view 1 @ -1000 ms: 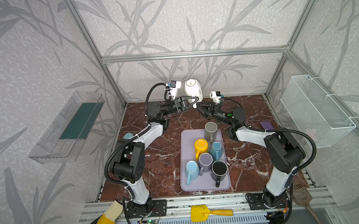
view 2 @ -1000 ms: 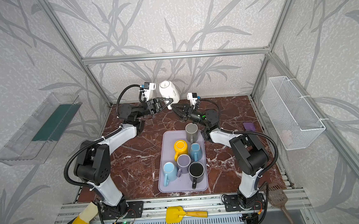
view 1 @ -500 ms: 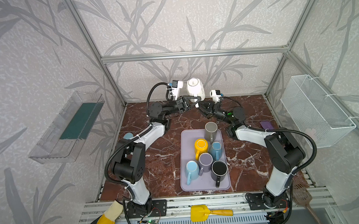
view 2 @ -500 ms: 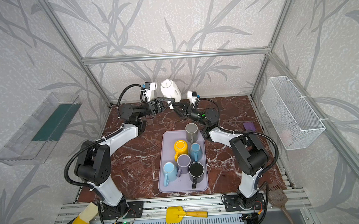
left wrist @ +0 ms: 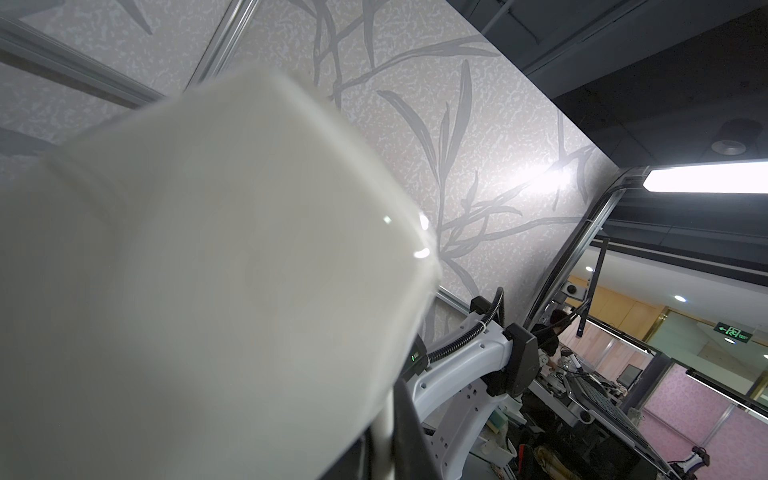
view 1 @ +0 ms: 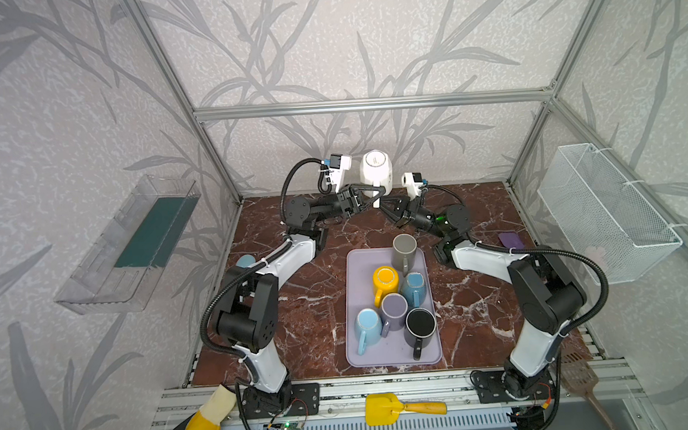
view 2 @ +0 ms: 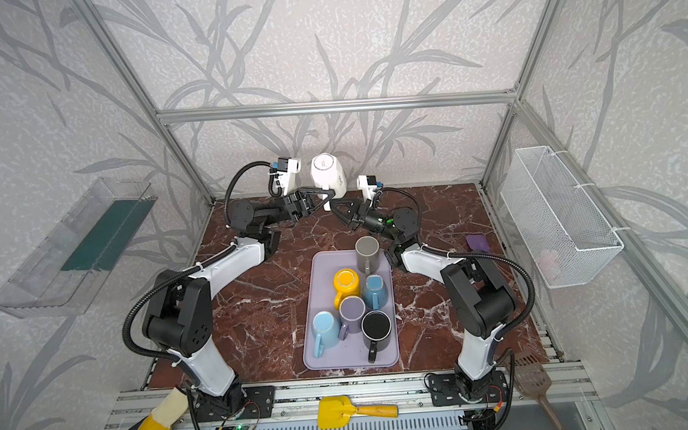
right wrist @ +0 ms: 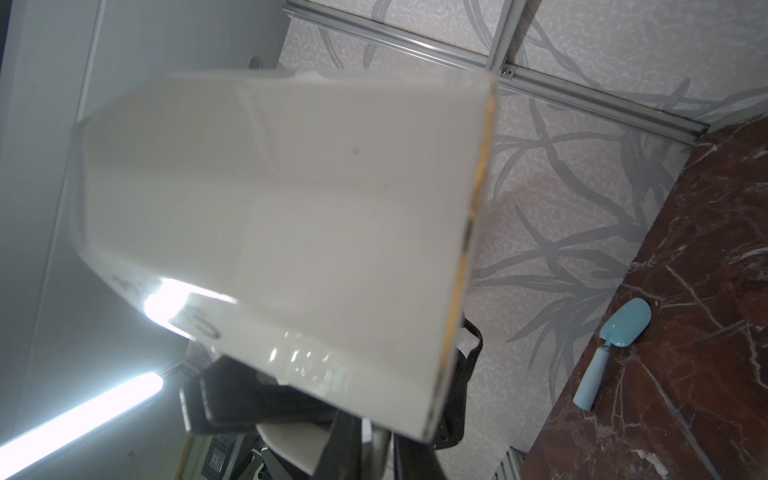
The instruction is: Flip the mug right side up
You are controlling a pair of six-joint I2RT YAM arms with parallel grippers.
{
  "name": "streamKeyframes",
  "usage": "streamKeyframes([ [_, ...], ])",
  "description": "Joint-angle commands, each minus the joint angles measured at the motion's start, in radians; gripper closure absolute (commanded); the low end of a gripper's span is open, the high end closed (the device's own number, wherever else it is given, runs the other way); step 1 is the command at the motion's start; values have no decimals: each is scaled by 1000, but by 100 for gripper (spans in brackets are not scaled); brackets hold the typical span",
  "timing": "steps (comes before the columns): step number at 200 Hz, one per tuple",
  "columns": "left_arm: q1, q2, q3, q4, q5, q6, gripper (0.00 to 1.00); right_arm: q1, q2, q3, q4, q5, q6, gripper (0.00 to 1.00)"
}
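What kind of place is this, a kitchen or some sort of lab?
Likely a robotics lab test cell: an aluminium frame with wallpapered panels encloses the tabletop, two robot arms sit on its front rail, and the left wrist view shows office space beyond.

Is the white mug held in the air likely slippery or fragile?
Probably slippery: the white mug shows glossy highlights. It looks ceramic, so likely stiff yet breakable. Gripped at its lower end by the left gripper, it might pivot.
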Motion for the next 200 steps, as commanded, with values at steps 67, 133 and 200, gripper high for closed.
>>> streamKeyframes([
  [67,12,19,-16,73,41,-75,63,17,-155,-15,-323,-26,-328,100],
  [133,56,-8,-73,-111,22,78,63,15,-185,-40,-403,-12,-387,100],
  [200,57,-180,-63,-986,-154,716,64,15,-250,-49,-579,28,-524,100],
])
